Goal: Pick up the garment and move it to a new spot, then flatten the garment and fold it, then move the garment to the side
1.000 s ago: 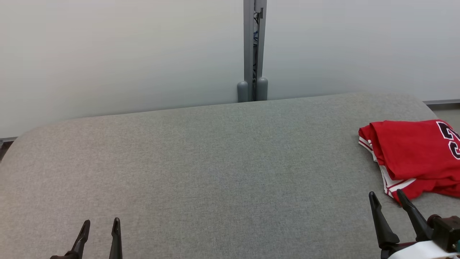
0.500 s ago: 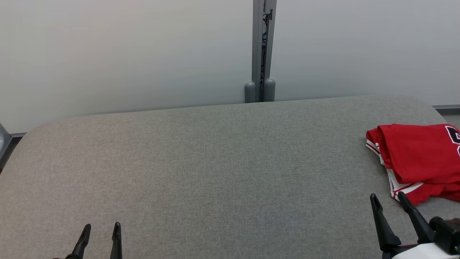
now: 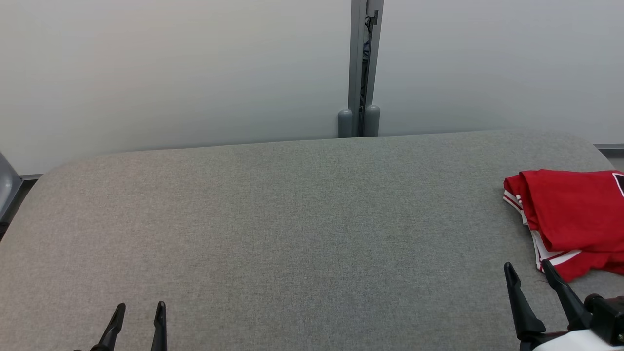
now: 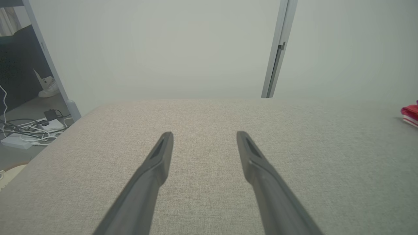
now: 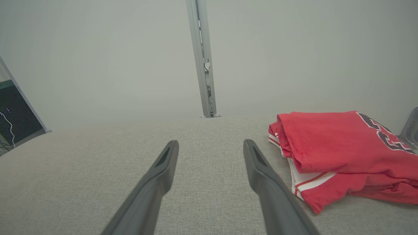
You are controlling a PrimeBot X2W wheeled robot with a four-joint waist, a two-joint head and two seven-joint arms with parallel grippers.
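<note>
The garment (image 3: 570,214) is a red jersey with white trim and dark lettering, lying folded at the right edge of the grey fabric table (image 3: 292,219). In the right wrist view the garment (image 5: 343,153) lies just right of my fingers. My right gripper (image 3: 529,266) is open, a short way in front of the jersey's near corner, holding nothing. My left gripper (image 3: 140,307) is open at the lower left over bare table, far from the jersey. In the left wrist view the left gripper (image 4: 204,133) points across the table, with a sliver of the garment (image 4: 410,114) at the far right edge.
A pale wall with a grey vertical post (image 3: 360,68) runs behind the table. Cables and a power strip (image 4: 29,129) lie on the floor off the table's left side. A grey metal piece (image 5: 409,129) stands beyond the jersey on the right.
The table and jersey in the head view have drifted to the right and slightly down, so the camera has turned. Both grippers stay open and in nearly the same places in the view.
</note>
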